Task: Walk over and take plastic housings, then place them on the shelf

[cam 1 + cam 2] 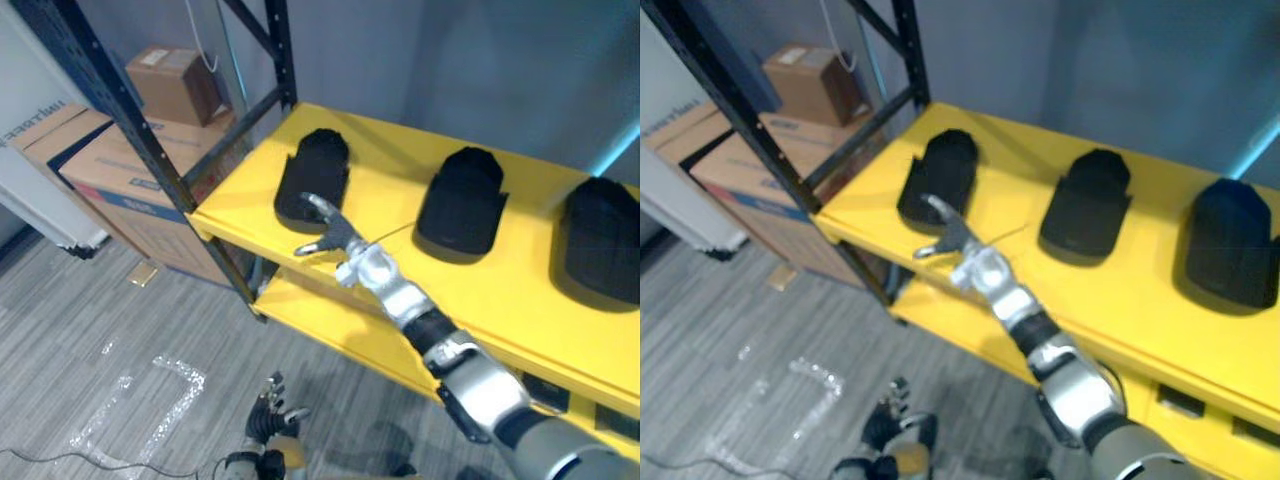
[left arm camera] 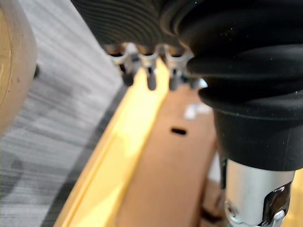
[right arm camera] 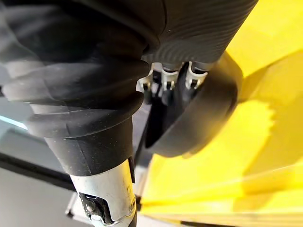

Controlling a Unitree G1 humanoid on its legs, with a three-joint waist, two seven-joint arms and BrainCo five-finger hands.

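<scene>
The right hand's (image 1: 338,236) straight, open fingers touch the leftmost black plastic housing (image 1: 318,165) on the yellow shelf (image 1: 390,190); brown cardboard boxes (image 1: 110,160) sit upper left.

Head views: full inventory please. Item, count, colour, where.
plastic housings: 3, black, in a row on the upper shelf board
shelf: 1, yellow boards, black uprights, ahead
cardboard boxes: 3 as far as shows, brown, on the grey floor left of the shelf
tape marks: pale, on the floor
right hand: open, at the near end of the leftmost housing
left hand: open, low, holding nothing
</scene>
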